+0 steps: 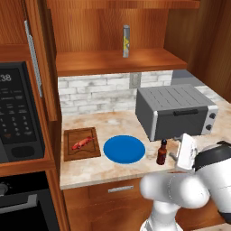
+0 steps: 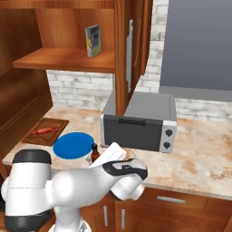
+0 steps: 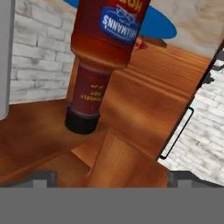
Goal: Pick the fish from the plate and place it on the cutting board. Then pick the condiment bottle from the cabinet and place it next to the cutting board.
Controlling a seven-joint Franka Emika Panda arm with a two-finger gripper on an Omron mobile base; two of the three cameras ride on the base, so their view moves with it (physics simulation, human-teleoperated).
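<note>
We see the fish [image 1: 81, 144] lying on the cutting board [image 1: 81, 144], left of the plate [image 1: 124, 149]. The condiment bottle [image 1: 162, 152] stands on the counter [image 1: 113, 169] right of the plate (upside down in the hand view), and our gripper [image 1: 173, 156] beside it has its jaws wide apart, holding nothing.

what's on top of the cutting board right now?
The fish lies on the cutting board, roughly mid-board, angled. The rest of the board's top shows bare. Nothing covers it in either base view, so nothing there is hidden.

Counted: one slim red-orange fish [image 1: 81, 144], one round blue plate [image 1: 124, 149], one dark brown bottle [image 1: 162, 152], one dark wooden board [image 1: 81, 144]
</note>
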